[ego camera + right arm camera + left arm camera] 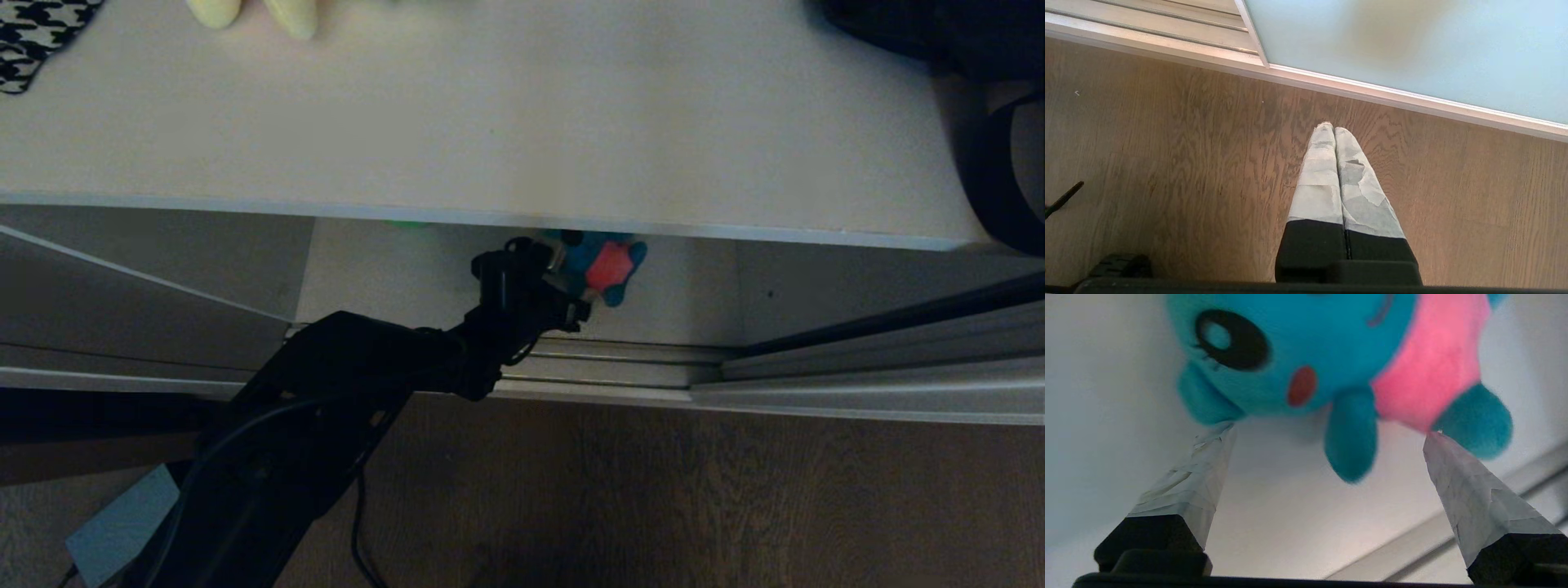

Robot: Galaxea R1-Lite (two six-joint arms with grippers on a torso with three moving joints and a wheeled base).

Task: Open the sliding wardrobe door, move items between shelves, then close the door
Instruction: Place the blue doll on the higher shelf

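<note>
A blue plush toy (606, 265) with a pink belly lies on the lower shelf (384, 269), half hidden under the front edge of the upper shelf (490, 122). My left gripper (563, 282) reaches in beside it. In the left wrist view the toy (1310, 351) sits just past the taped fingertips (1216, 457), and the left gripper (1329, 430) is open wide with only a blue leg hanging between the jaws. A pale yellow plush (253, 12) rests at the back of the upper shelf. My right gripper (1333, 130) is shut and empty above the floor, near the frosted sliding wardrobe door (1412, 49).
The door tracks (620, 363) run along the wardrobe's front over the brown wood floor (653, 490). A houndstooth cloth (33, 37) lies on the upper shelf at far left. A dark bag (939, 33) with a black strap (992, 180) sits at far right.
</note>
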